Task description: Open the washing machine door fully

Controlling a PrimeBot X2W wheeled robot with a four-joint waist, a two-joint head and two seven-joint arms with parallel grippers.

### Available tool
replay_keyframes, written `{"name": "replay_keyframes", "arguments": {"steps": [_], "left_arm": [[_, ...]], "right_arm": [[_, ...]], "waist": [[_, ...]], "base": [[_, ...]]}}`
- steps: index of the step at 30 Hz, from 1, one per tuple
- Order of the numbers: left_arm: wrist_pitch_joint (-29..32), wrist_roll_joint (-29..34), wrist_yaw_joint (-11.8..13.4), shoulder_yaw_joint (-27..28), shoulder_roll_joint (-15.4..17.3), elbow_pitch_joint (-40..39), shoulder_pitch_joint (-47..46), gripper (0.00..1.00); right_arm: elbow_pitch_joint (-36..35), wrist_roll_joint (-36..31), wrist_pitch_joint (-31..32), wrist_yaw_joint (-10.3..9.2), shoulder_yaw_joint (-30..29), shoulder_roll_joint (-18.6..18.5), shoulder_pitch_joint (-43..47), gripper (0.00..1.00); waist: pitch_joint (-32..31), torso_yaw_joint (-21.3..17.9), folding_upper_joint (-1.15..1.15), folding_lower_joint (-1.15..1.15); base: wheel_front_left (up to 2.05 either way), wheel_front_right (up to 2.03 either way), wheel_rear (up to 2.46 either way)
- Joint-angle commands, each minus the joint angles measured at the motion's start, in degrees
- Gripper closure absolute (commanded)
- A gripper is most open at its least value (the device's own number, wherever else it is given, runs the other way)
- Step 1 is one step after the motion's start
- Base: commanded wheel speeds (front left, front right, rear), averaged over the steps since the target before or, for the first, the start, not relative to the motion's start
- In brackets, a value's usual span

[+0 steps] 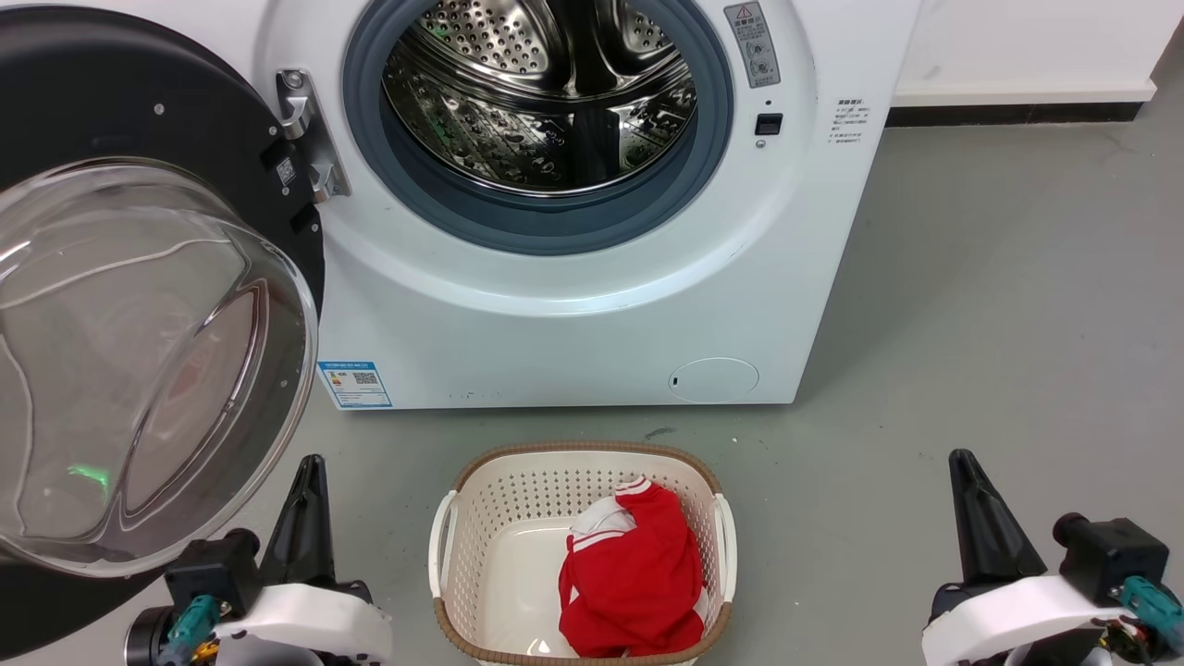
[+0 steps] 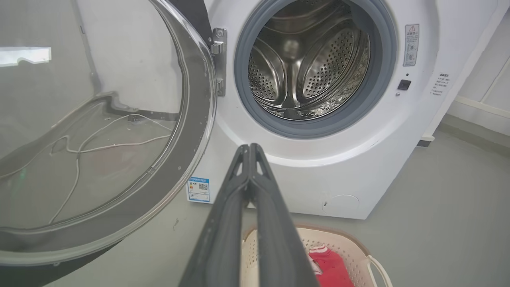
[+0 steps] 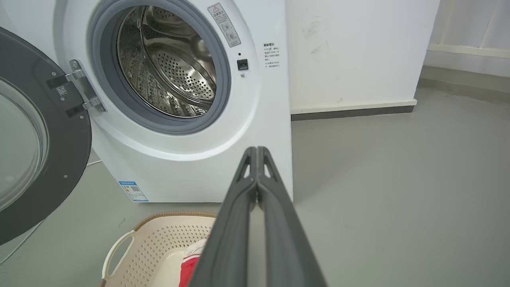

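Both closed, empty: left fingers (image 1: 305,518), right fingers (image 1: 980,527); washing machine door (image 1: 157,351) wide open

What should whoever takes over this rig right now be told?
Left pincer: shut, empty, low beside the door's lower rim, apart from it as far as the head view shows.
Right pincer: shut, empty, over the floor right of the laundry basket.
Washing machine door: swung wide on its hinge, left of the washing machine; drum mouth fully exposed.
The basket sits before the machine, a red garment inside.
Done: door looks open.
Left: perhaps check it is at its stop; that cannot be told here.
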Motion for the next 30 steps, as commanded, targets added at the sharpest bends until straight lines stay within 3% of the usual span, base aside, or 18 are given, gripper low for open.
{"name": "replay_keyframes", "arguments": {"steps": [1, 30], "left_arm": [[0.31, -2.05, -0.32, 0.43, 0.08, -0.72, -1.52, 1.0], [6.99, -30.29, -2.5, 2.22, -1.0, 0.95, -2.92, 1.0]], "right_arm": [[-0.62, 2.27, 0.34, 0.0, -0.21, -0.18, -1.31, 1.0], [2.41, 32.11, 5.39, -0.01, -1.49, -0.58, -3.82, 1.0]], "waist": [[0.0, 0.01, 0.0, 0.0], [-0.15, 0.28, 0.0, 0.0]], "base": [[0.0, 0.0, 0.0], [0.0, 0.0, 0.0]]}}
